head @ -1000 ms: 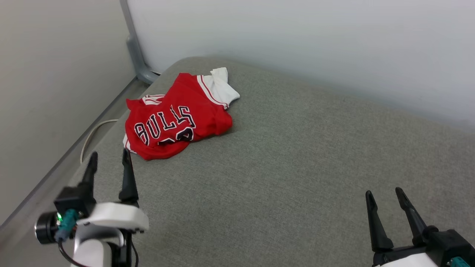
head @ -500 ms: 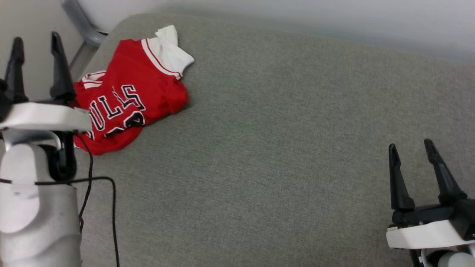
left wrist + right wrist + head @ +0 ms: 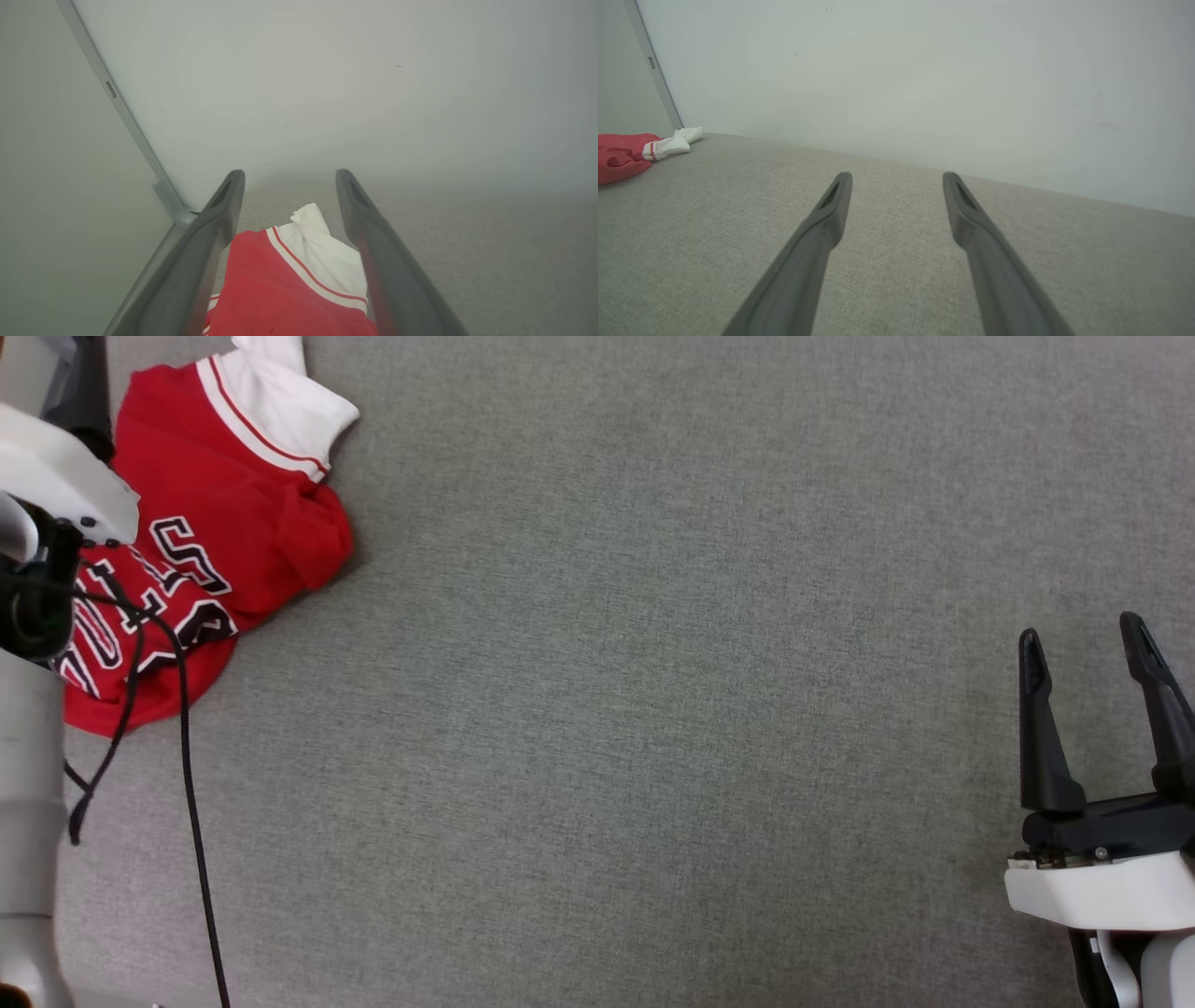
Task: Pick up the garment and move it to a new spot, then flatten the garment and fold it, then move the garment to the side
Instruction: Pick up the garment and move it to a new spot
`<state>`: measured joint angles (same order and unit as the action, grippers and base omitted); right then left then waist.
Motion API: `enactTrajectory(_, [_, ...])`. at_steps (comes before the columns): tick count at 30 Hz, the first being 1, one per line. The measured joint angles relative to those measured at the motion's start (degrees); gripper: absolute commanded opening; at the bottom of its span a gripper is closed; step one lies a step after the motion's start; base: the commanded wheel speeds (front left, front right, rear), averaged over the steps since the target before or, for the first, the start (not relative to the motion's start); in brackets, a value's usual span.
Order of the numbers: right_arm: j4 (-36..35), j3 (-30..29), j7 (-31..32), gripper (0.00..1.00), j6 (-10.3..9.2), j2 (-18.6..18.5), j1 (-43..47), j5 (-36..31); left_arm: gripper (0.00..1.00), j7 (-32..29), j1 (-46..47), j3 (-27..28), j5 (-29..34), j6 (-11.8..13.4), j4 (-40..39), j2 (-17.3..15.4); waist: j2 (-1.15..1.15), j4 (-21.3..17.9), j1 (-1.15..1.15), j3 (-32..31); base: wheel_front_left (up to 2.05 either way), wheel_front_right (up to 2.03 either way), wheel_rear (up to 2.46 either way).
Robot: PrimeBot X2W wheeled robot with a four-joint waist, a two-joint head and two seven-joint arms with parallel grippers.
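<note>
Garment [image 3: 243, 513] lies crumpled on grey fabric surface [image 3: 653, 709]; left pincer [image 3: 289, 173] gapes empty over it, right pincer [image 3: 1080, 627] likewise spread, empty, well away.

Garment [image 3: 233, 476] far left on surface [image 3: 653, 709] w/ left tool [image 3: 289, 173] above; right tool [image 3: 1079, 627] far right.

A bare partitioned test space, more lab than home: plain pale wall panels [image 3: 924, 84] rise beyond the right gripper [image 3: 896, 177]. A grey metal post [image 3: 121, 112] joins them left of the left gripper [image 3: 289, 173], and a grey fabric-covered pad [image 3: 653, 709] lies beneath both.
</note>
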<state>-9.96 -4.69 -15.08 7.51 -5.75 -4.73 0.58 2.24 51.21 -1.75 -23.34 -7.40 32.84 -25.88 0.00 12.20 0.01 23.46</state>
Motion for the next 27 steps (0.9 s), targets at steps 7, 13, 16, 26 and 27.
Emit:
enactTrajectory(7, [-0.42,-0.03,0.0,1.0,0.0,-0.32,-0.71,-0.09,1.0,-17.85,4.47,-8.1,-9.76,0.0,3.27,-4.04,0.0,-0.86,0.0,2.29,0.0,0.0,0.0])
enactTrajectory(13, [-0.34,0.02,0.0,1.0,0.0,-1.09,-1.63,-0.07,1.0,-33.71,7.12,-14.24,-15.13,0.0,4.76,-5.76,0.0,-1.55,-0.01,3.91,0.0,0.0,0.0])
enactTrajectory(16, [-0.42,0.07,0.0,1.0,0.0,-1.27,-2.23,-0.07,1.0,-38.89,8.18,-15.57,-17.78,0.0,5.93,-5.73,0.0,-1.85,-0.01,4.73,0.0,0.0,0.0])
enactTrajectory(26, [-0.57,0.42,0.0,1.0,0.0,-1.42,-3.53,-0.05,1.0,-47.74,8.72,-20.62,-19.9,0.0,13.99,-5.09,0.0,-3.51,-0.01,7.66,0.0,0.0,0.0])
enactTrajectory(27, [-0.52,0.49,0.0,1.0,0.0,-1.41,-3.56,-0.04,1.0,-47.96,9.06,-20.76,-19.9,0.0,14.81,-5.21,0.0,-3.73,-0.01,7.87,0.0,0.0,0.0])
